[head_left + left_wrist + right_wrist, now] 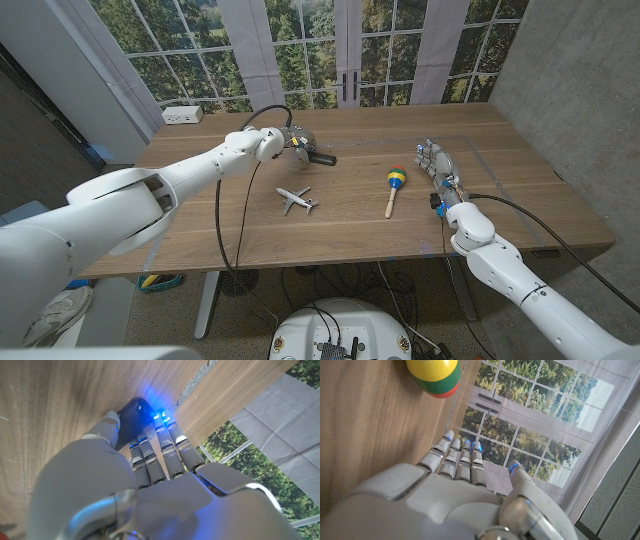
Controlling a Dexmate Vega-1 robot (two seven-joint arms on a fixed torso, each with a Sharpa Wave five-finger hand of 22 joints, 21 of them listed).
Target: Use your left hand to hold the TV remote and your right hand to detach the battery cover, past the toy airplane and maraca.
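Lab-like room: wooden table (350, 225), curtained windows (300, 40).

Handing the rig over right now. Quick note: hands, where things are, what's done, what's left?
Left hand: at the table's far side, fingers closed around the dark TV remote; whether it is lifted I cannot tell.
Right hand: near the right edge, fingers apart, holding nothing, beside the maraca.
Toy airplane lies mid-table, nearer than the remote.
Done: remote in the left hand's grasp.
Left: bring the right hand across to the remote and detach the battery cover; the cover's state is not visible.
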